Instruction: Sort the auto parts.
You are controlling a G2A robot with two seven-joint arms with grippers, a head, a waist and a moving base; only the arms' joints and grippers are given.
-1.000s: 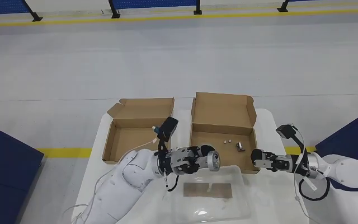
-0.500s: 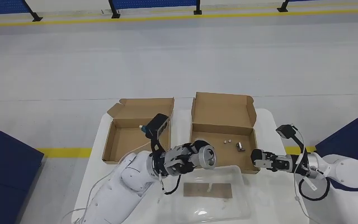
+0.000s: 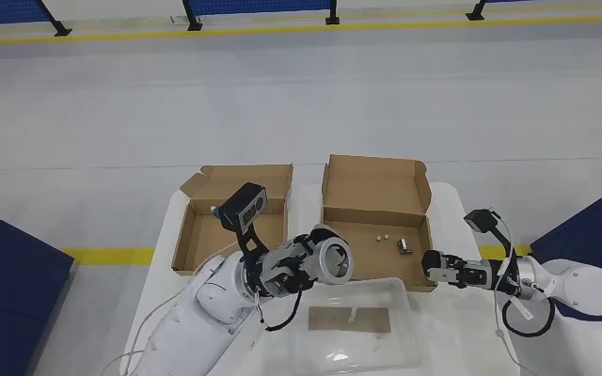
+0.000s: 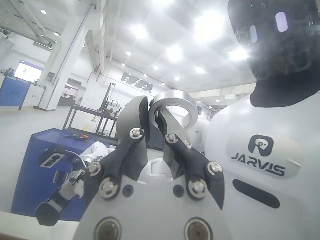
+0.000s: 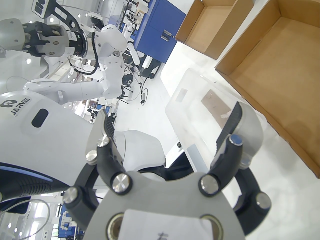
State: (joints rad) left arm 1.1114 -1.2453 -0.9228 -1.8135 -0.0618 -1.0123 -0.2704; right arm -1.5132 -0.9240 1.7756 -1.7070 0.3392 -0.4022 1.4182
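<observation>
Swinging across now, the left gripper (image 4: 153, 116) has moved off the front edge of the right-hand box and towards the left-hand one over the last second. Its wrist has rolled, so the metal ring (image 3: 344, 254) faces up at the overhead camera. The right gripper (image 5: 170, 111) has not budged.

On the surface, a white desk (image 3: 451, 320) stands on a pale grey workshop floor crossed by two yellow lines, one far off (image 3: 282, 28) and one running behind the desk (image 3: 103, 254). A dark blue cabinet stands at each side, left (image 3: 28, 282) and right (image 3: 574, 230).

Now the count. Two open cardboard boxes sit side by side, the left box (image 3: 202, 235) and the right box (image 3: 353, 249). One clear plastic tray (image 3: 376, 352) lies in front of them, with a brown rectangle (image 3: 348, 320) showing through its floor. I can see no writing on that rectangle. Three small metal parts lie in the right box, two close together (image 3: 379, 238) (image 3: 386, 236) and one a little apart (image 3: 404, 246).

The single ring is clamped in the left jaws, one finger through its hole and one outside the band, held above the desk between the boxes and the tray. The right jaws stand wide apart with nothing in them, at the right box's front corner.
</observation>
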